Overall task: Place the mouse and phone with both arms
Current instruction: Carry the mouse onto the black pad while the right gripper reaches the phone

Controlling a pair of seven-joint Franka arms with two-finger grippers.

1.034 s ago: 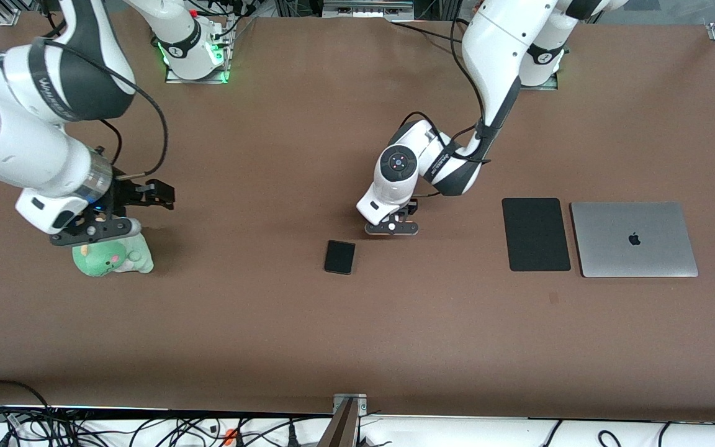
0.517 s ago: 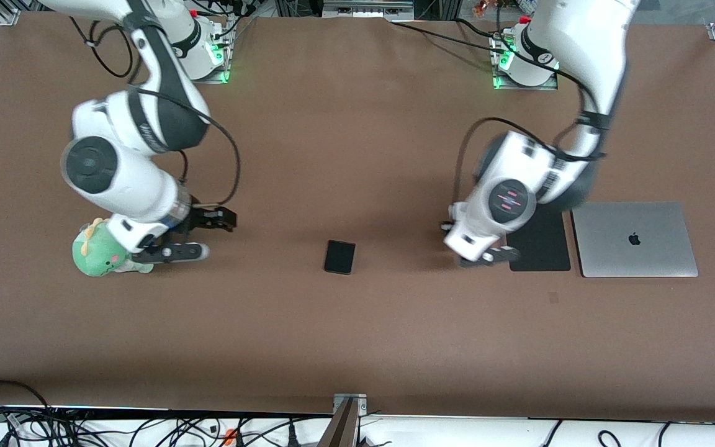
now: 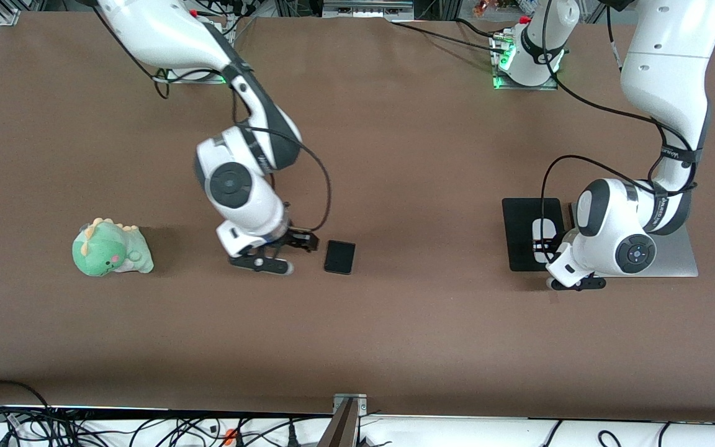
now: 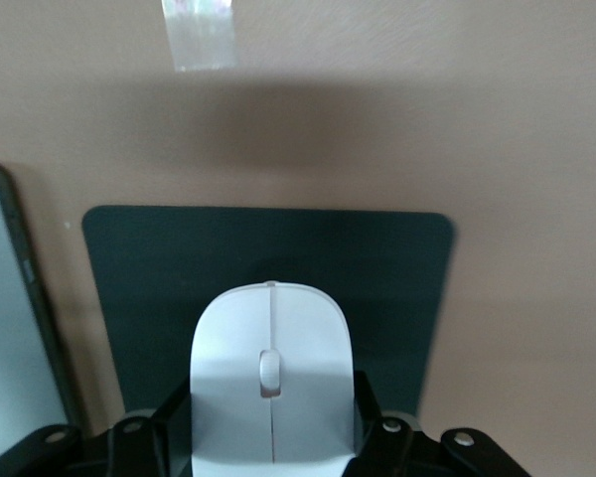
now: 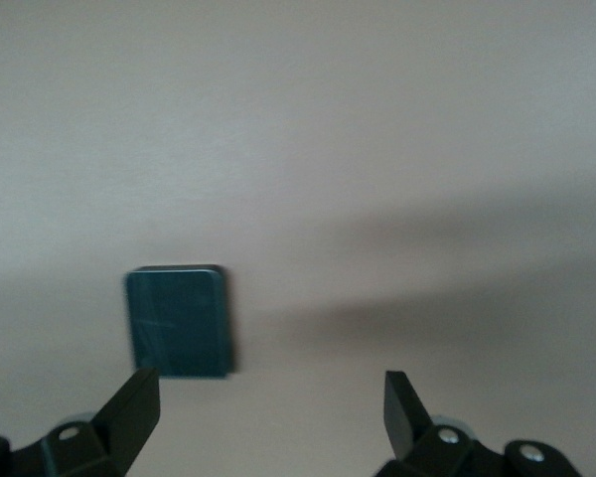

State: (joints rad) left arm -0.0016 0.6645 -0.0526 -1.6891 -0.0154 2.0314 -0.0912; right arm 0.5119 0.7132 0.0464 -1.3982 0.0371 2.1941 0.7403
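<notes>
The white mouse (image 3: 542, 228) sits between the fingers of my left gripper (image 3: 542, 245), low over the black mouse pad (image 3: 522, 230); I cannot tell whether it touches the pad. In the left wrist view the mouse (image 4: 270, 368) is clamped by my left gripper (image 4: 268, 429), with the pad (image 4: 139, 268) under it. The black phone (image 3: 339, 257) lies flat near the table's middle. My right gripper (image 3: 264, 264) is open and empty, well above the table beside the phone, toward the right arm's end. In the right wrist view the phone (image 5: 179, 320) lies just ahead of my open right gripper (image 5: 268, 417).
A closed silver laptop (image 3: 683, 261) lies beside the mouse pad toward the left arm's end, partly under the left arm; its edge shows in the left wrist view (image 4: 5, 348). A green plush dinosaur (image 3: 109, 248) sits toward the right arm's end.
My left arm has swung from the table's middle to the mouse pad with the mouse. My right arm has moved from above the plush dinosaur to beside the phone.
</notes>
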